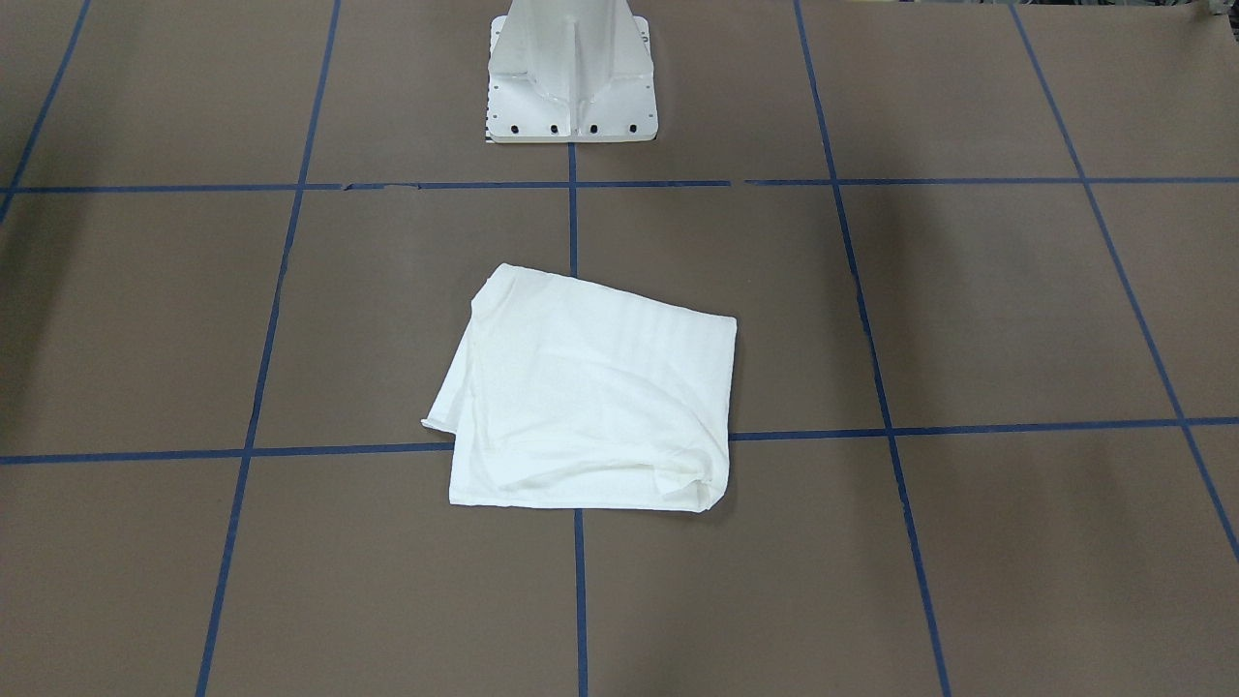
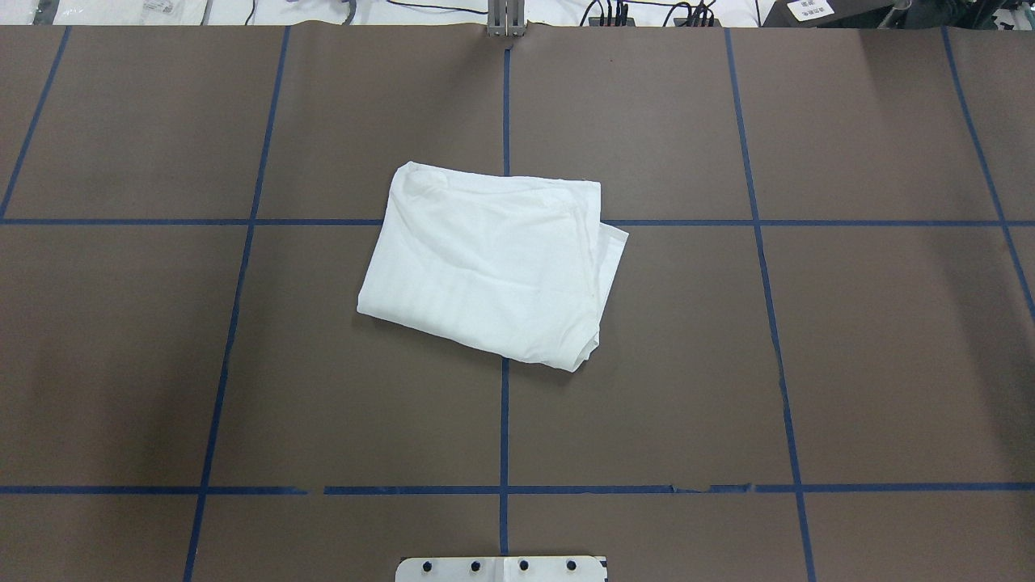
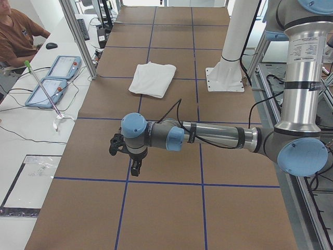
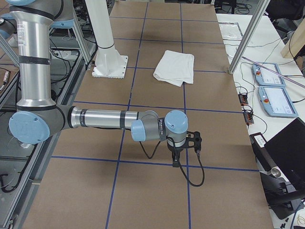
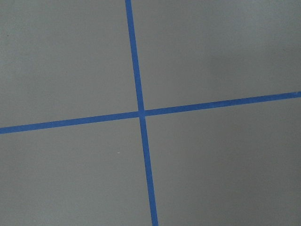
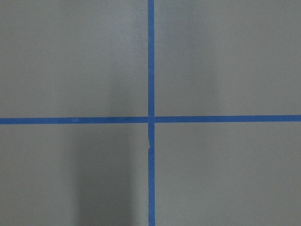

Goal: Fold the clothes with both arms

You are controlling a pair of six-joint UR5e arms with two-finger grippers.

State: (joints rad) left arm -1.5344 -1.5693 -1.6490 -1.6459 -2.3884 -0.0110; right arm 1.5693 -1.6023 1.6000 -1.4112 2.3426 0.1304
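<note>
The white shirt (image 1: 590, 397) lies folded into a rough rectangle in the middle of the brown table, over a crossing of blue tape lines (image 2: 493, 263). Its text, collar and label are hidden. It also shows in the exterior left view (image 3: 152, 79) and the exterior right view (image 4: 175, 67). My left gripper (image 3: 134, 166) hangs over bare table far from the shirt, at the table's left end. My right gripper (image 4: 176, 161) hangs over bare table at the right end. I cannot tell whether either is open or shut. Both wrist views show only table and tape.
The white pedestal base (image 1: 573, 77) stands behind the shirt on the robot's side (image 2: 501, 568). Teach pendants (image 3: 54, 78) and cables lie on a side bench beside a seated person (image 3: 15, 36). More pendants (image 4: 274, 90) lie farther along the same side of the table.
</note>
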